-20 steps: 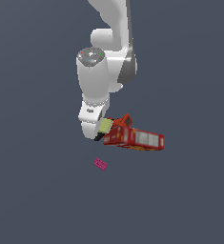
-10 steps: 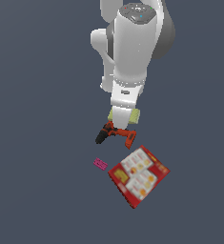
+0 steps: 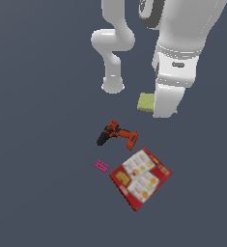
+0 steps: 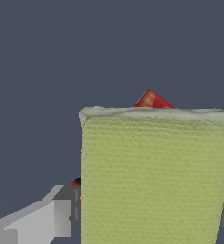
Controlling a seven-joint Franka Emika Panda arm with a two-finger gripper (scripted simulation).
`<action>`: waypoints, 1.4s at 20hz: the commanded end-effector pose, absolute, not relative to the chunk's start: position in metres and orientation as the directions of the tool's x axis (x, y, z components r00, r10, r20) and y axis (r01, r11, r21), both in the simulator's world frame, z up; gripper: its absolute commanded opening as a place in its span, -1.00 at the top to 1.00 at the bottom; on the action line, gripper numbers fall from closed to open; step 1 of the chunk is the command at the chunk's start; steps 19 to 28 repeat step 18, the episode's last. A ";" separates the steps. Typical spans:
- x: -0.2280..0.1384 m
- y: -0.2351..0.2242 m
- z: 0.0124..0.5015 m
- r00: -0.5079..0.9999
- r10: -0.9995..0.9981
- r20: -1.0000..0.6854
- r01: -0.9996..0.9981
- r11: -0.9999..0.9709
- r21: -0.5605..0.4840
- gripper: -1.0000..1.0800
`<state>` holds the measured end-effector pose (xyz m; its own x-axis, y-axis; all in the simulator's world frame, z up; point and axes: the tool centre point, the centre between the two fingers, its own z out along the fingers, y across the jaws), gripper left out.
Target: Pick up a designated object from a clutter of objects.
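Observation:
The designated object, a yellow-green sponge-like pad (image 3: pixel 146 102), is held up off the ground, and my gripper (image 3: pixel 162 112) is shut on it. In the exterior view the white hand covers most of the pad; only its edges stick out on either side. The pad (image 4: pixel 154 176) fills most of the wrist view between the grey fingers (image 4: pixel 37 221). The rest of the clutter lies below on the ground: an orange-and-black drill (image 3: pixel 117 134), a red printed box (image 3: pixel 141 178) and a tiny pink piece (image 3: pixel 102 166).
The arm's white base (image 3: pixel 112 86) stands behind the clutter in the exterior view. A corner of the red box (image 4: pixel 151 100) peeks over the pad's edge in the wrist view. The ground all around is plain dark grey.
The gripper has risen from beside the red box with the pad in it, so the arm looms larger. The drill, box and pink piece are now uncovered below it.

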<state>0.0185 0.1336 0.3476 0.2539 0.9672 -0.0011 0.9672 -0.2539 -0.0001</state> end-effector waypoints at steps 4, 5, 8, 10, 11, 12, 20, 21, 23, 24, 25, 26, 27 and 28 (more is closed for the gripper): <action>0.027 0.164 0.377 0.256 0.967 0.000 0.967 -0.256 0.000 1.00; 0.029 0.168 0.380 0.256 0.967 0.000 0.967 -0.256 0.000 1.00; 0.032 0.178 0.389 0.256 0.967 0.000 0.967 -0.256 0.000 1.00; 0.033 0.182 0.394 0.256 0.967 0.000 0.967 -0.256 0.000 1.00; 0.034 0.184 0.395 0.256 0.967 0.000 0.967 -0.256 0.000 1.00; 0.035 0.186 0.397 0.256 0.967 0.000 0.967 -0.256 0.000 1.00; 0.037 0.190 0.401 0.256 0.967 0.000 0.967 -0.256 0.000 1.00; 0.037 0.190 0.401 0.256 0.967 0.000 0.967 -0.256 0.000 1.00; 0.037 0.190 0.401 0.256 0.967 0.000 0.967 -0.256 0.000 1.00; 0.037 0.190 0.401 0.256 0.967 0.000 0.967 -0.256 0.000 1.00; 0.037 0.190 0.401 0.256 0.967 0.000 0.967 -0.256 0.000 1.00; 0.037 0.190 0.401 0.256 0.967 0.000 0.967 -0.256 0.000 1.00; 0.037 0.190 0.401 0.256 0.967 0.000 0.967 -0.256 0.000 1.00; 0.037 0.190 0.401 0.256 0.967 0.000 0.967 -0.256 0.000 1.00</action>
